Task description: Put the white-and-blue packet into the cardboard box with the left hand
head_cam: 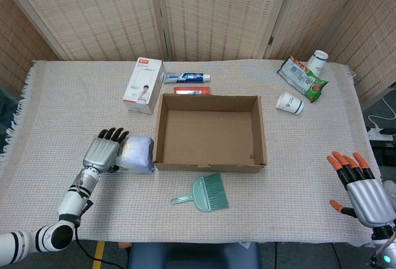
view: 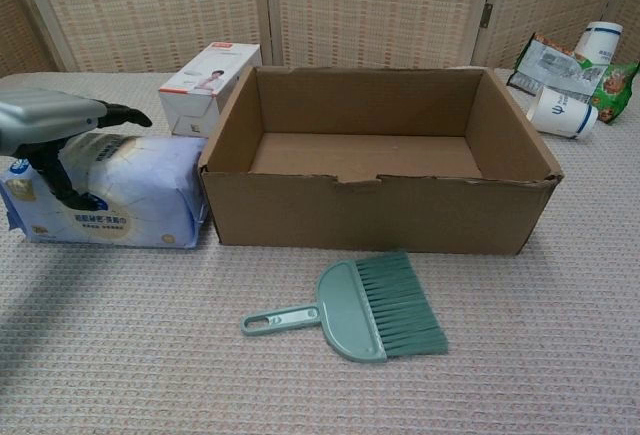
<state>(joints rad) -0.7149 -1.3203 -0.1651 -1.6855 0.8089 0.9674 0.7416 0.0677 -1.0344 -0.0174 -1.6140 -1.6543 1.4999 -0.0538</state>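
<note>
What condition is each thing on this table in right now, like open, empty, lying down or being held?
Cardboard box: open, empty, upright.
White-and-blue packet: lying flat against the box's left wall, on the table.
Left robot hand: over the packet, thumb on its front.
Right robot hand: open, holding nothing.
Paper cup: tipped on its side.
Brush: lying flat.
White carton: lying flat.
Toothpaste tube: lying flat.
</note>
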